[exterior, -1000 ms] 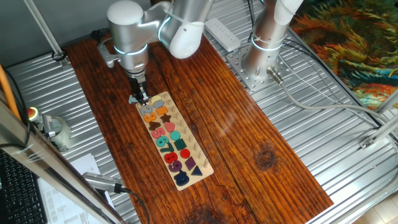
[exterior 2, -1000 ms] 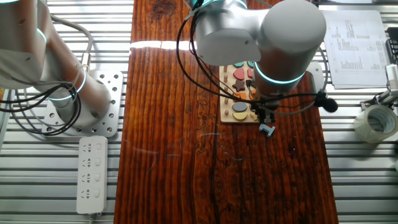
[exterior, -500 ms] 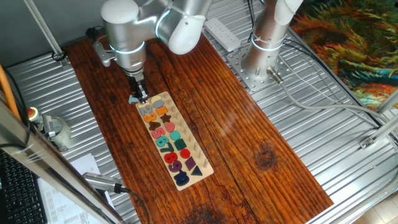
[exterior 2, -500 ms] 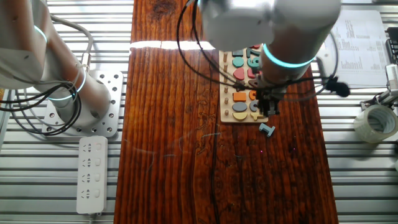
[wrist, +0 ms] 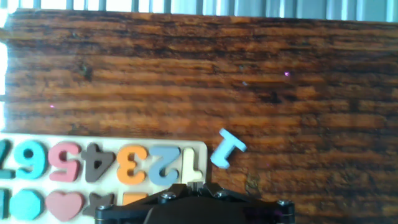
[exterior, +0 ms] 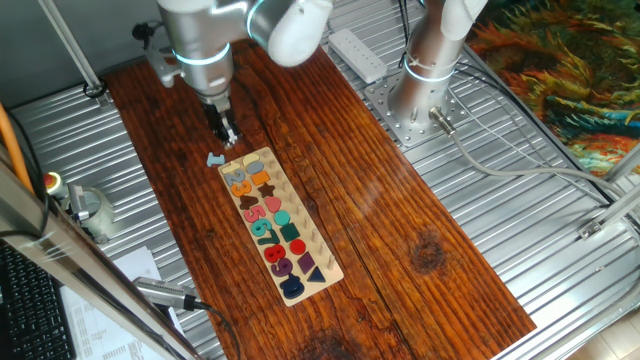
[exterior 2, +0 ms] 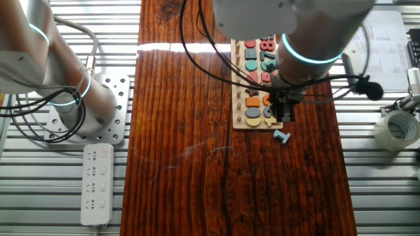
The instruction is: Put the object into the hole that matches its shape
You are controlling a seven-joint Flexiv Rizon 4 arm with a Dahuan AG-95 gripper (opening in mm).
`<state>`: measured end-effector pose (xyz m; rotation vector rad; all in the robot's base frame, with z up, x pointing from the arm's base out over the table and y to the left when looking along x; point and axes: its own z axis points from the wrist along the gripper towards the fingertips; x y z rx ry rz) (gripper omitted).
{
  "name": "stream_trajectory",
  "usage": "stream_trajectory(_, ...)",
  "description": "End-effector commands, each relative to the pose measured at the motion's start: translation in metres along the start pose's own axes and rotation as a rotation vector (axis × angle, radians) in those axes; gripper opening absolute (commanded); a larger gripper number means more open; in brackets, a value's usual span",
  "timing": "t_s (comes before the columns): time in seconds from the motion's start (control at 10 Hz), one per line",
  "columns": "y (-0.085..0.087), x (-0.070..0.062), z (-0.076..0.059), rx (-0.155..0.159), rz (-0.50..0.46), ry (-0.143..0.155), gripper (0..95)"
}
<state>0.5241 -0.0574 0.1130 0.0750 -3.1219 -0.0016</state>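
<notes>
one numeral board (exterior: 281,225), one loose blue piece (wrist: 227,148), one power strip (exterior 2: 96,183).

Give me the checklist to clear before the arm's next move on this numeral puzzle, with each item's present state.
1. Cream piece seated in the hole at the board's end: cannot tell. A cream shape shows there, either the piece or the bare cut-out.
2. Gripper clear of the board: ok, it hangs above the board's end.
3. Fingers empty: ok, they are closed with nothing between them.
4. Light-blue piece out of the way: ok, it lies on the table just off the board's end.
5. Neighbouring blue 2 and orange 3 seated: ok.
</notes>
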Motion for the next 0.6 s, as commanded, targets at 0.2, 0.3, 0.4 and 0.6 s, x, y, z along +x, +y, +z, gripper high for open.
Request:
stream_trajectory(0.2,-0.0005,0.0013,-0.0003,0.055,0.008,-0.020,0.0)
stream_trajectory(0.3,-0.0005,0.0014,-0.0004,0.055,0.007,-0.017,0.0)
stream_trajectory(0.4,-0.0005,0.0017,-0.0006,0.052,0.007,-0.019,0.0)
stream_trajectory(0.6,-0.0005,0.0017,-0.0007,0.050,0.005,-0.018,0.0)
